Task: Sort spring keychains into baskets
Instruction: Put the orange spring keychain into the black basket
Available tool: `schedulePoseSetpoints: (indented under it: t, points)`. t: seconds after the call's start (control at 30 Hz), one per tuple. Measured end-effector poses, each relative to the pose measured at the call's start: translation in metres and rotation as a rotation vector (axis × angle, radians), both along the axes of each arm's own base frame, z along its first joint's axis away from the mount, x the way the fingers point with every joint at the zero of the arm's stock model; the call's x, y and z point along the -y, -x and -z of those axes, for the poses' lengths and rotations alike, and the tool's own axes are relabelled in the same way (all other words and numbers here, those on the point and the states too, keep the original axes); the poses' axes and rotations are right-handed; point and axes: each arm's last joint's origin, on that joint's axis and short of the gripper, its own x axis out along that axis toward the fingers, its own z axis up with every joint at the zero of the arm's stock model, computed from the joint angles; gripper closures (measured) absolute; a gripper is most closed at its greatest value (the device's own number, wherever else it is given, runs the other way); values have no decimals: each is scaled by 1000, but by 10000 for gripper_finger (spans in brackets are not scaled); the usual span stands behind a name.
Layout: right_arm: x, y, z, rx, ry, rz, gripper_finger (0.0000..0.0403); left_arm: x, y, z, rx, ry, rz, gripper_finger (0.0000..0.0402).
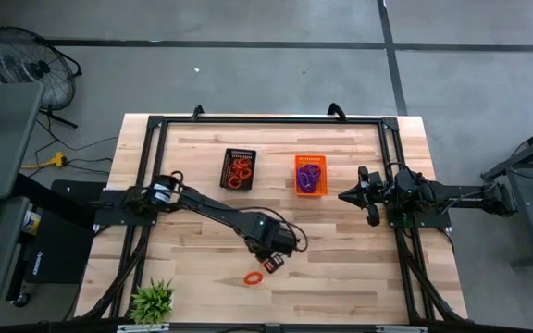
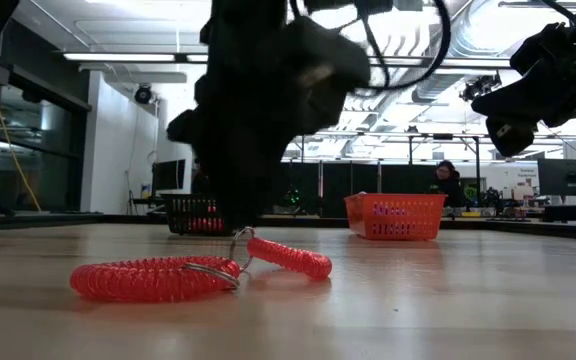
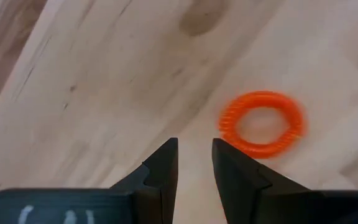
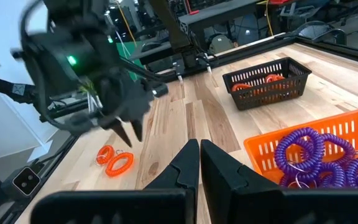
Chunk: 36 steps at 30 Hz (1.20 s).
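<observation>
Left tool [image 1: 269, 262] (slightly parted) hovers above orange-red keychain [image 1: 253, 277], arm outstretched.

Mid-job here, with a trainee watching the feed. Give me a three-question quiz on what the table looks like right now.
1. True or false: the orange-red spring keychain lying loose on the table is already clamped in the left claw.
2. Multiple choice: the purple keychains lie in A) the black basket, B) the orange basket, C) neither.
3. Fill in: the right claw hovers beside the ____ basket.

Key: 1 false, the claw is above it with a narrow gap between its fingers. 2 B. 3 orange.
</observation>
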Motion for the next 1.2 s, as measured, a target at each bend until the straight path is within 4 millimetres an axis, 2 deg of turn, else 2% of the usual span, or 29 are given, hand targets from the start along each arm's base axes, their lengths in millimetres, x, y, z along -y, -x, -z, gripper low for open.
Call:
schedulePoseSetpoints:
  t: [0.2,0.57,0.8,0.93,1.07,1.2]
  points:
    - [0,0,0,-1,0,0,392,3,-7,-5,88,29,54,299]
    - [0,0,0,-1,0,0,392,3,-11,-6,143,6,73,236]
    - [0,0,0,-1,0,1,392,1,-9,-6,126,-18,86,234]
    - [0,0,0,-1,0,0,392,2,-10,6,89,-16,99,234]
    - [0,0,0,-1,0,0,392,3,-11,6,89,-7,103,234]
    - [0,0,0,-1,0,0,392,0,-10,16,38,-6,109,234]
